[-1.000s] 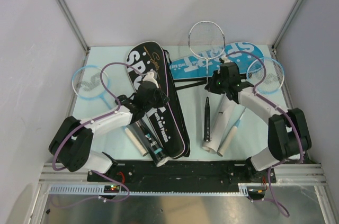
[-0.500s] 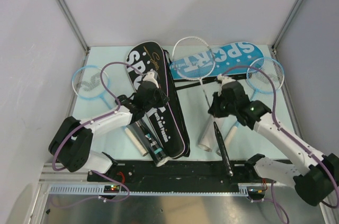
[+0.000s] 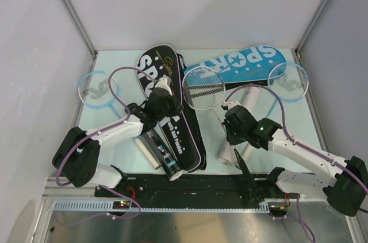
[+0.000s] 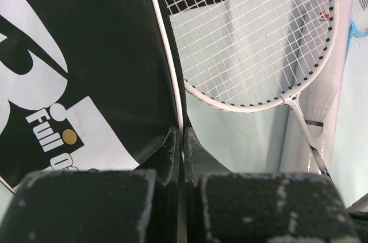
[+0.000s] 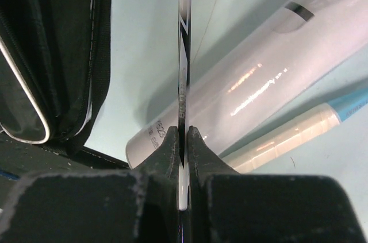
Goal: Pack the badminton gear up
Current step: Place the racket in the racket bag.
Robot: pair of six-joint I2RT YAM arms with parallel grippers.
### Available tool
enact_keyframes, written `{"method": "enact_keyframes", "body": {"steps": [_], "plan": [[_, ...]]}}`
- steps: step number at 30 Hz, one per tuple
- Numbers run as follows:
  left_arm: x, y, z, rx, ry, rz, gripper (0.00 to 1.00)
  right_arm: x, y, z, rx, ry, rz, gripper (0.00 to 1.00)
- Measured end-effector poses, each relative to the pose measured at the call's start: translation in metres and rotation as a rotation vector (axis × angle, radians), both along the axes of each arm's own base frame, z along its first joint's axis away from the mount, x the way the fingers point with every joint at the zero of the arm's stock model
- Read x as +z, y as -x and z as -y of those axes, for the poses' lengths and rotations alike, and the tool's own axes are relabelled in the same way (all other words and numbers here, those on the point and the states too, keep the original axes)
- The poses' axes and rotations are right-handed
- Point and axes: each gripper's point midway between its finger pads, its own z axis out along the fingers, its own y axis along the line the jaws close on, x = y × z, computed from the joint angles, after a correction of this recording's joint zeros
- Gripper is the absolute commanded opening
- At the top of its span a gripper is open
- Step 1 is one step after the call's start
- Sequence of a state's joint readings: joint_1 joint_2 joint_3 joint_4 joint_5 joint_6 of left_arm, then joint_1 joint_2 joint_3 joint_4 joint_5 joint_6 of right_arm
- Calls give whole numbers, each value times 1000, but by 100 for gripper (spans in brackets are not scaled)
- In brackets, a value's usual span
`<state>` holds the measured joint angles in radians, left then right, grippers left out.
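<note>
Pulled near-left, thin silver-framed racket point(image 3: 203, 87) is pinched at shaft by R gripper point(image 5: 184, 139); head lies just right of black racket-shaped cover point(image 3: 150, 66), edge pinched by L gripper point(image 4: 181, 139).

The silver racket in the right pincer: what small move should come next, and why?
Probably slide the silver racket head-first to the left, toward the edge of the black cover. The right pincer is shut on its shaft, the left pincer pinches that cover's piped edge, and the racket head lies just beside it, not yet inside.
</note>
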<state>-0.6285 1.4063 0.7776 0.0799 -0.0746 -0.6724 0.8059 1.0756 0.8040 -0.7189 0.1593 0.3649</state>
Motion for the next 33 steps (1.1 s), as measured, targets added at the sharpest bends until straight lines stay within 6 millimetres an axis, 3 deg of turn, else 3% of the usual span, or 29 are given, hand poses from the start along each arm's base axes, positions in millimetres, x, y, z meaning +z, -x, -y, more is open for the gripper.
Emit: {"method": "enact_keyframes", "body": {"steps": [8, 20, 33], "plan": [[0, 0, 0, -3, 2, -1, 0, 0, -15, -26, 39, -49, 49, 0], [1, 2, 3, -22, 13, -8, 0, -27, -41, -83, 149, -154, 42, 0], [5, 1, 5, 15, 68, -30, 0, -27, -122, -137, 41, -305, 111, 0]]}}
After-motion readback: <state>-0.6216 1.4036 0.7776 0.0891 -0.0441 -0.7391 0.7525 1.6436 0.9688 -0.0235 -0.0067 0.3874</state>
